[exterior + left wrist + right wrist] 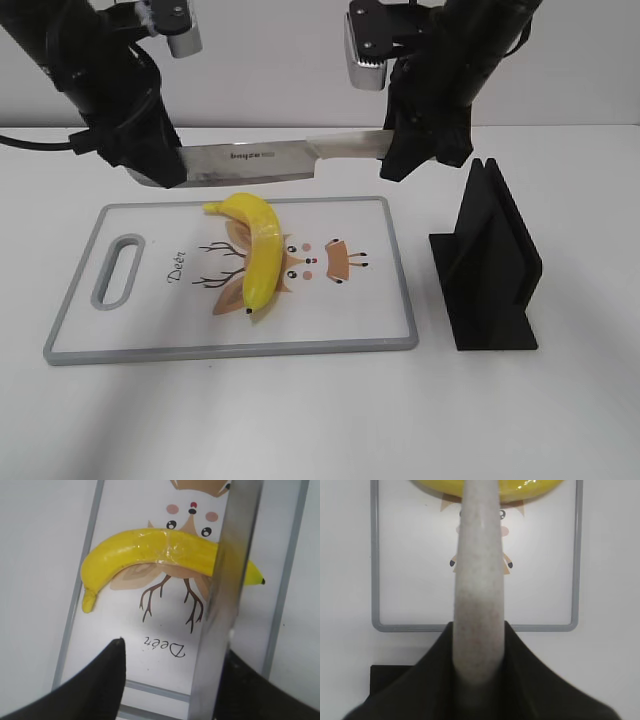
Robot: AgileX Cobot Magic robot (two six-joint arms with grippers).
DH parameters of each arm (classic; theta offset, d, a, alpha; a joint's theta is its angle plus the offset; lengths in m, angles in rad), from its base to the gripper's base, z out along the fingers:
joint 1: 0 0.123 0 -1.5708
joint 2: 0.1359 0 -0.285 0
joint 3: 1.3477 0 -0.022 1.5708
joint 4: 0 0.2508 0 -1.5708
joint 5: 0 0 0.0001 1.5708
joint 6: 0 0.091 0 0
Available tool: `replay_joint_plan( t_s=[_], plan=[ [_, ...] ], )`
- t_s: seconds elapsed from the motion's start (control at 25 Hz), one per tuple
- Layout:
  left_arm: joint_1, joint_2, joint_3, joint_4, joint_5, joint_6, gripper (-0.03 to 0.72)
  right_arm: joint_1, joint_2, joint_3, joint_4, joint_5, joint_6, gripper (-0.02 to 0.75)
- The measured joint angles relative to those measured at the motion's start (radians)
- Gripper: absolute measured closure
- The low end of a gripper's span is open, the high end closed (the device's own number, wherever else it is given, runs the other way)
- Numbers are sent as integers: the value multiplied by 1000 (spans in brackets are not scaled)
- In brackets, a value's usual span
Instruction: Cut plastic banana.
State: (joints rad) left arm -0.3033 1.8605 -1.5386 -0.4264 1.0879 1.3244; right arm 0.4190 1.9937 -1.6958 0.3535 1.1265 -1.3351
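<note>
One gripper holds the knife [262, 164] — right [405, 150] clamps the handle, left [150, 160] is still closing at the blade tip — with the banana [258, 255] at six o'clock, its length crossing the blade.

White tabletop [300, 420], pale wall [270, 60]

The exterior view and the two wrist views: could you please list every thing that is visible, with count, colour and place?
glossy yellow curved plastic banana: one, yellow, lying on the cutting board over the deer drawing
white cutting board with grey rim: one, white and grey, on the table, handle slot at its left end
steel kitchen knife with pale speckled handle: one, silver blade, held level above the board's far edge
black slotted stand: one, black, on the table right of the board
white table: one, white, under everything
left gripper: one, black, at the blade's tip end
right gripper: one, black, shut on the knife handle
</note>
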Motion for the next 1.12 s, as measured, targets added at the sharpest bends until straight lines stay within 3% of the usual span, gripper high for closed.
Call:
replay_joint_plan(
  t_s=[0.16, 0.28, 0.36, 0.48, 0.56, 0.88, 1.12],
  plan=[
    [0, 0, -14, -1, -2, 5, 207, 0, 19, 0, 35, -8, -12, 570],
    [0, 0, -16, -1, 0, 5, 266, 0, 27, 0, 42, -34, -16, 570],
    [0, 3, -16, -1, 0, 6, 343, 0, 29, 0, 45, -39, -16, 570],
    [0, 22, -17, -2, 10, 7, 575, 0, 32, 0, 45, -49, -16, 570],
    [0, 38, -17, -2, 11, 7, 652, -1, 32, -1, 44, -53, -16, 570],
    [-1, 92, -17, -4, -84, 27, 677, -1, 69, -8, -15, -103, 27, 570],
    [-3, 286, -17, -28, -170, 39, 674, -1, 227, -9, -57, -140, 84, 570]
  ],
)
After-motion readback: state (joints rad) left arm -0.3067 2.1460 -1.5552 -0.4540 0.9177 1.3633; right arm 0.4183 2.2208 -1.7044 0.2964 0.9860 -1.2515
